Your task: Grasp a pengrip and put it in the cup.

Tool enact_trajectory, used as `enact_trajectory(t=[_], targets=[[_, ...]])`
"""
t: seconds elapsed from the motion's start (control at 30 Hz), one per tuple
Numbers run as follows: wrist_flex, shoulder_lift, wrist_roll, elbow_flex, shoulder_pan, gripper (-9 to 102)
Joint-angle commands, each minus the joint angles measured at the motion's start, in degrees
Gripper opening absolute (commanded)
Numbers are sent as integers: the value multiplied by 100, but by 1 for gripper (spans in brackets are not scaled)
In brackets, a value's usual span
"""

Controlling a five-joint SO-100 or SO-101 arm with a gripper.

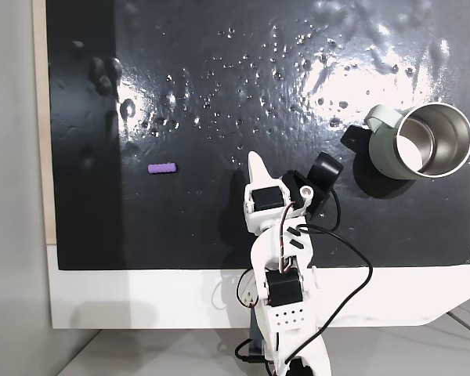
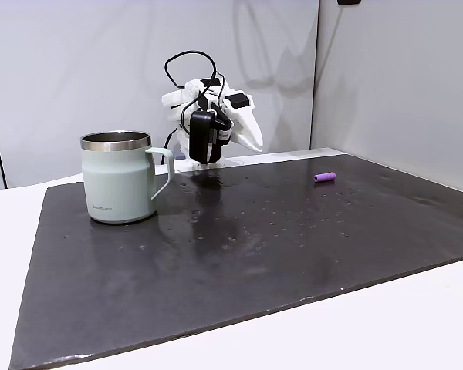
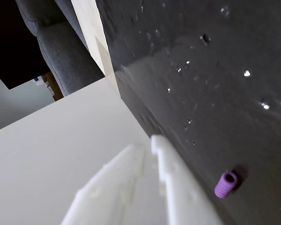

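Up close in the wrist view, pengrip [image 3: 225, 184] hollow end visible, tool [image 1: 258, 166] pressed together, cup [image 1: 423, 142] apart

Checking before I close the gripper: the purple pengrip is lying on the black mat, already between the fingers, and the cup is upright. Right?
Not quite. The pengrip lies on the black mat well apart from the gripper, as a fixed view shows. The cup is upright.
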Motion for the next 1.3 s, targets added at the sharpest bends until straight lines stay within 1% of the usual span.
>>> enact_trajectory(t=[0.0,0.07,0.17,0.4,0.53,0.73,0.93,1.07,1.13,1.27], targets=[[-141,62,79,299,0,0],[-114,62,-18,299,-18,0],[264,62,-97,9,132,0],[1644,26,-738,-1670,-97,0],[2127,-729,-870,-2698,-255,0],[3015,-2777,-211,-4808,-712,0],[3894,-5115,1011,-7277,-1336,0],[4403,-6521,1784,-8640,-1828,0],[4509,-7075,1995,-9044,-2021,0],[4412,-7831,2136,-9378,-2347,1]])
